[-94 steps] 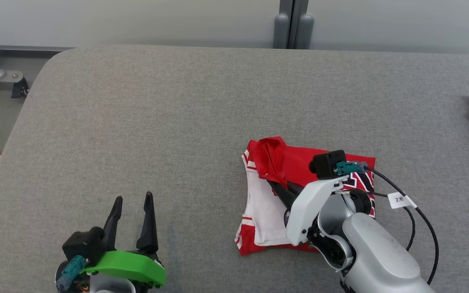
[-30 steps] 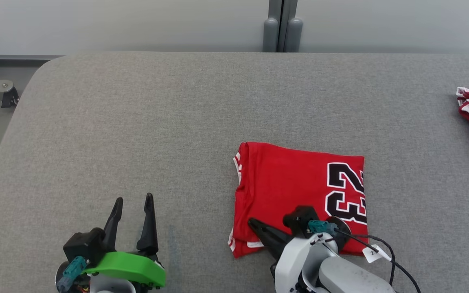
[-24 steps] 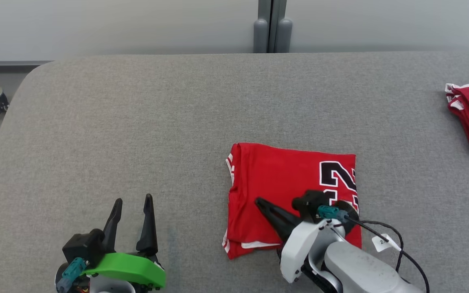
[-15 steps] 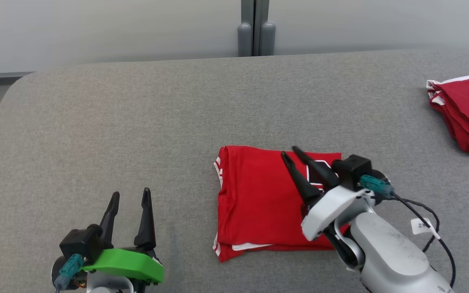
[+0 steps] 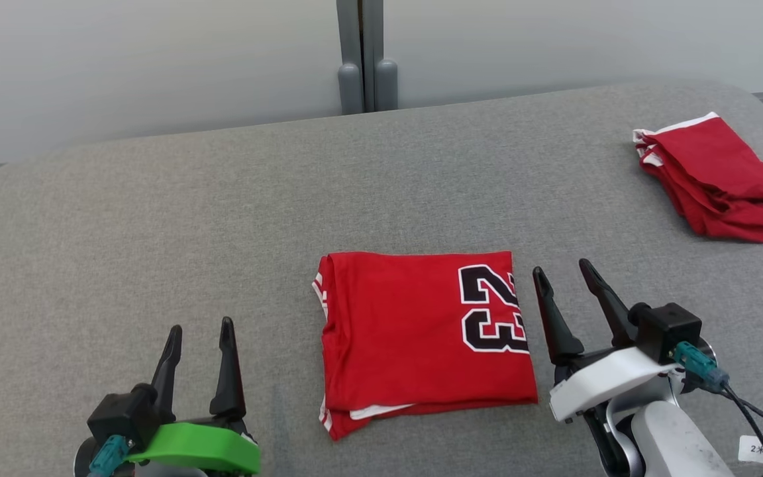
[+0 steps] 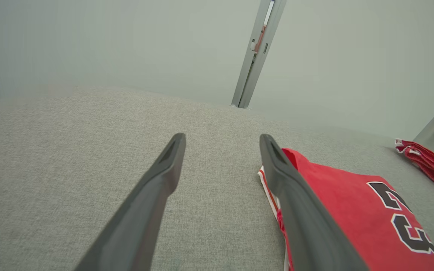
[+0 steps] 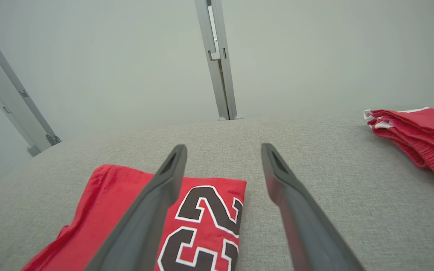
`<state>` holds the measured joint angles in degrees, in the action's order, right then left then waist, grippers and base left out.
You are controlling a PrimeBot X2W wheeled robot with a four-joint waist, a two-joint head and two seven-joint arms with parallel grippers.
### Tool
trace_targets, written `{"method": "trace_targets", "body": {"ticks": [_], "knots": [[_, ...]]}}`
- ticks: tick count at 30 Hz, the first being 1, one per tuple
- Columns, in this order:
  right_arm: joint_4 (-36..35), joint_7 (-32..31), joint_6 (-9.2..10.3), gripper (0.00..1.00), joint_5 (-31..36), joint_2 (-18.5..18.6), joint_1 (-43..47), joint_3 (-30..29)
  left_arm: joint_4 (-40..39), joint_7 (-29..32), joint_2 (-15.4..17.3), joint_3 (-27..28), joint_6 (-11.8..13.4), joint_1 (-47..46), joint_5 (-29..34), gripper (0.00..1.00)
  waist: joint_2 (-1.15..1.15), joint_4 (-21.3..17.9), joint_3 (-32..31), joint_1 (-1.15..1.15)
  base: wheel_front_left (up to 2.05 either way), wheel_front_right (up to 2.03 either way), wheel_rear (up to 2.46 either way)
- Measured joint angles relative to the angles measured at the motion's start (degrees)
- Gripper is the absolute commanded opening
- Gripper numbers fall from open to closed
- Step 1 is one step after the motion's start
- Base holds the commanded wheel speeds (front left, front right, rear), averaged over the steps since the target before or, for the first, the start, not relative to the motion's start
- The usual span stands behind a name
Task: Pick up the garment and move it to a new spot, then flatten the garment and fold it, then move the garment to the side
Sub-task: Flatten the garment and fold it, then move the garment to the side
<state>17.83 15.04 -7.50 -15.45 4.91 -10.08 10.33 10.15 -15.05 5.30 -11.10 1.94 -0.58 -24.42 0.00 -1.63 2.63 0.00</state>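
Garment (image 5: 414,331): red folded rectangle, black 23 up; left hand (image 5: 200,324), right hand (image 5: 560,266) spread empty.

1. Grey fabric-covered table (image 5: 222,218): woven surface with rounded corners, spanning the head view from side to side.
2. Pile of red garments (image 5: 712,179): loosely folded, white trim at the edges, lying near the table's far right corner.
3. Pale wall (image 5: 123,59): plain, behind the table's far edge.
4. Grey vertical post (image 5: 361,56): stands against the wall, with two rounded feet at the table's far edge.
5. Slanted grey rail (image 7: 9,101): at the left of the right wrist view, ending in a small foot near the table's corner.
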Motion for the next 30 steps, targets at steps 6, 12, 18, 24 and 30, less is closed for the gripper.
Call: {"method": "trace_targets", "body": {"ticks": [6,12,18,24,30], "knots": [[-1.19,0.00,0.00,1.00,0.48,-0.99,1.73,-1.46,-1.32,0.00,-0.80,2.11,-0.19,2.59,0.98,1.00,0.00,-1.40,-1.12,0.00,0.00,0.00,0.00],[-1.13,0.00,0.00,1.00,1.25,-1.53,2.26,-2.10,-1.38,0.00,-1.34,2.55,-0.53,2.91,2.24,1.00,0.00,-1.14,-1.16,0.00,0.00,0.00,0.00],[-0.93,0.00,0.00,1.00,1.64,-1.72,2.26,-2.45,-1.08,0.00,-1.75,3.03,-0.93,2.91,3.05,1.00,0.00,-0.57,-0.89,0.00,0.00,0.00,0.00],[-0.55,0.00,0.00,1.00,2.02,-1.89,2.21,-2.71,-0.83,0.00,-2.01,3.35,-1.23,2.90,3.36,1.00,0.00,-0.33,-0.53,0.00,0.00,0.00,0.00],[-0.36,-2.72,0.00,1.00,2.65,-1.45,0.75,-3.93,-0.80,0.00,-2.15,3.49,-1.37,2.83,3.58,1.00,0.00,-0.12,0.12,0.00,0.00,0.00,0.00]]}}
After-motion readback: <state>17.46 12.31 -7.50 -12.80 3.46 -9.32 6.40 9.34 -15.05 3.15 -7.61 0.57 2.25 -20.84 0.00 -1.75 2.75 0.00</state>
